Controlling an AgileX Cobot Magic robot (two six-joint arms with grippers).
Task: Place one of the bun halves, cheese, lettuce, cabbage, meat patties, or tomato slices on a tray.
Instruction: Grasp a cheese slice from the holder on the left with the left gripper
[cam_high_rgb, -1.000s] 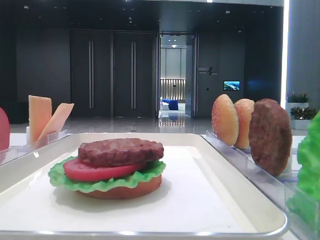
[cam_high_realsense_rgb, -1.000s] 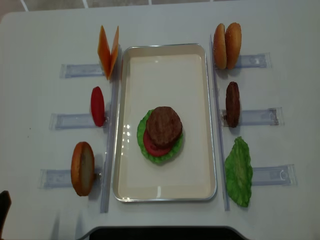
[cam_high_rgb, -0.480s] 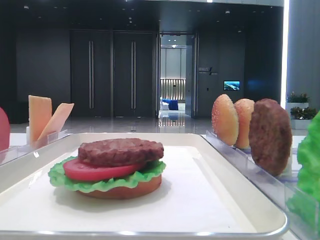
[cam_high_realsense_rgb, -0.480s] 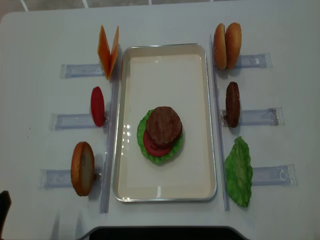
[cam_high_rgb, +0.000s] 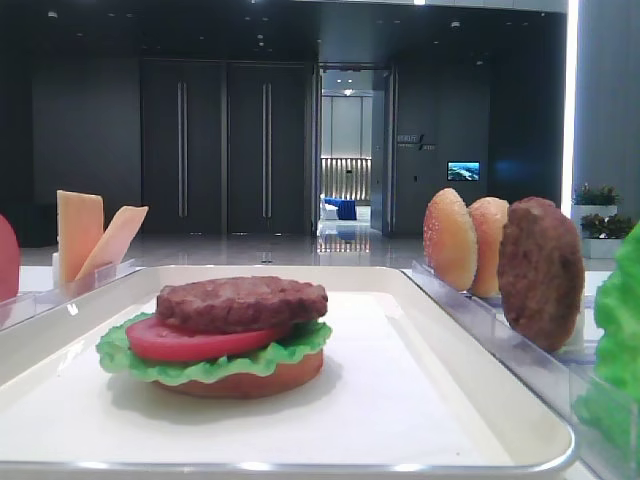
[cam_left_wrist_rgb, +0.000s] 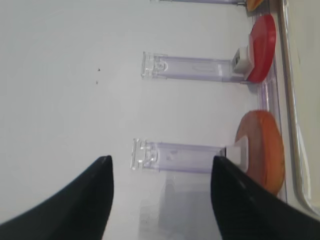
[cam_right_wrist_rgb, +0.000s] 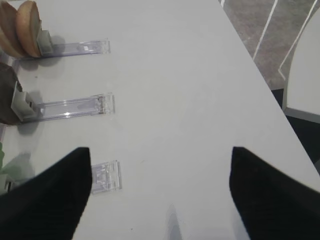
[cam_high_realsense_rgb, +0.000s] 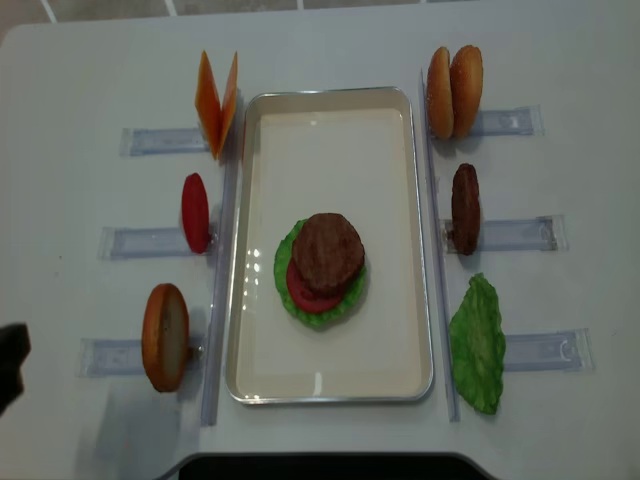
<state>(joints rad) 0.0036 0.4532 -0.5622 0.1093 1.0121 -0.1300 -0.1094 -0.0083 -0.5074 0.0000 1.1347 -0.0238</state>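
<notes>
Left claw (cam_left_wrist_rgb: 159, 200) gapes open over counter (cam_high_realsense_rgb: 80, 70). Cheese (cam_high_realsense_rgb: 216, 103) at tray's (cam_high_realsense_rgb: 425, 250) 10 o'clock, on edge, splayed in a V. Stacked burger (cam_high_realsense_rgb: 322, 268) mid-tray. Right claw (cam_right_wrist_rgb: 160, 195) spread wide, empty.

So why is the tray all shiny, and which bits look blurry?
In the low front view, ceiling lights glint on the tray rim, and the lettuce at the right edge is blurred; in both wrist views the close black claw tips are soft, dark shapes.

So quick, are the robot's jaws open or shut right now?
Left gripper: open, holding nothing.
Right gripper: open, holding nothing.
</notes>
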